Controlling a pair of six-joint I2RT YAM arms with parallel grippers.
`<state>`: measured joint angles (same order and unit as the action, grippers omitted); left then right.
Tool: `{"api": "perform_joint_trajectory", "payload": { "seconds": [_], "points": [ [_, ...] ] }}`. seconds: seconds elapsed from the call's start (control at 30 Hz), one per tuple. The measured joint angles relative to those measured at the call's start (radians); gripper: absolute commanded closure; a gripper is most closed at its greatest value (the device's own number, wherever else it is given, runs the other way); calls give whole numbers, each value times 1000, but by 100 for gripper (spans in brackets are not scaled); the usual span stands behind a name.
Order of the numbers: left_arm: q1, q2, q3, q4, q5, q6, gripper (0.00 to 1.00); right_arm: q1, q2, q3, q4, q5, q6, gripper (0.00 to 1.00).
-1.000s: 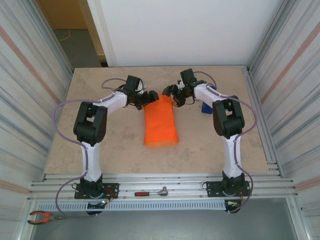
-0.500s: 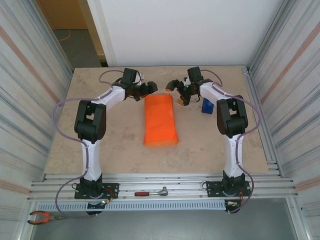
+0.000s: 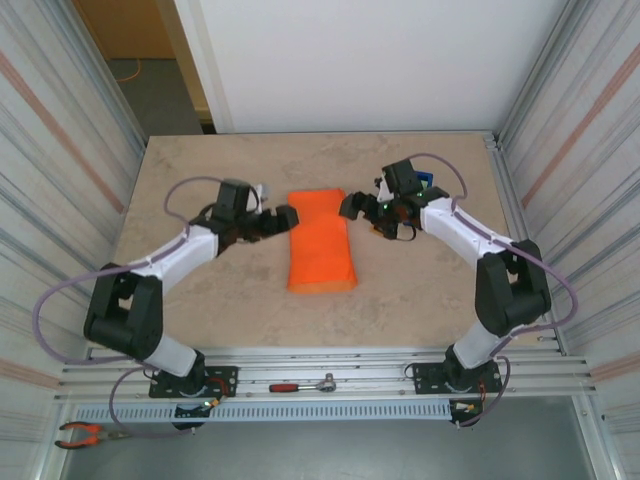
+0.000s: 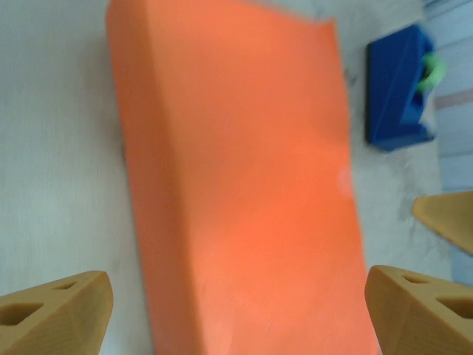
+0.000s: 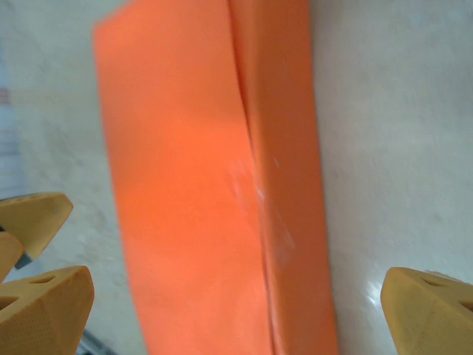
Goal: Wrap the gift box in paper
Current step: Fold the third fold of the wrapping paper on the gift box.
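Note:
The orange paper (image 3: 320, 242) lies as a long folded packet in the middle of the table. It covers the gift box, which is hidden. My left gripper (image 3: 284, 219) stands open at the packet's far left edge, its jaws wide and nothing between them. In the left wrist view the paper (image 4: 236, 185) spreads between my fingertips (image 4: 55, 310). My right gripper (image 3: 351, 206) is open at the far right edge. The right wrist view shows the paper (image 5: 192, 192) with a lengthwise overlap seam, and my fingertips (image 5: 429, 307) are off it.
A blue tape dispenser (image 4: 399, 96) sits on the table right of the packet's far end, partly behind my right wrist (image 3: 425, 181). A red-handled ratchet (image 3: 300, 385) lies on the front rail, pliers (image 3: 85, 433) at the near left. Ribbed walls close in both sides.
Both grippers drew back from the packet's far end, opened wider and now flank its far corners. The arms have swung higher and outward. The packet has not moved.

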<state>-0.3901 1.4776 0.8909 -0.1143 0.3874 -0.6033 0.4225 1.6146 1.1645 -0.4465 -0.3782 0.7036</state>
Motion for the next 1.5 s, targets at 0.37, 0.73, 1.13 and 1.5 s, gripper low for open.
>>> {"api": "perform_joint_trajectory", "payload": {
  "seconds": [0.37, 0.73, 1.13, 1.5],
  "points": [
    [-243, -109, -201, 26, -198, -99, 9, 170, -144, -266, 28, 78, 86, 5],
    [-270, -114, -292, 253, -183, -177, 8, 285, -64, -224, 91, 95, 150, 19],
    [-259, -341, -370, 245, -251, -210, 8, 179, -251, -301, 62, 94, 155, 12],
    [-291, -231, -362, 194, -258, -210, 14, 173, -141, -299, 126, 17, 150, 39]
  ]
}}
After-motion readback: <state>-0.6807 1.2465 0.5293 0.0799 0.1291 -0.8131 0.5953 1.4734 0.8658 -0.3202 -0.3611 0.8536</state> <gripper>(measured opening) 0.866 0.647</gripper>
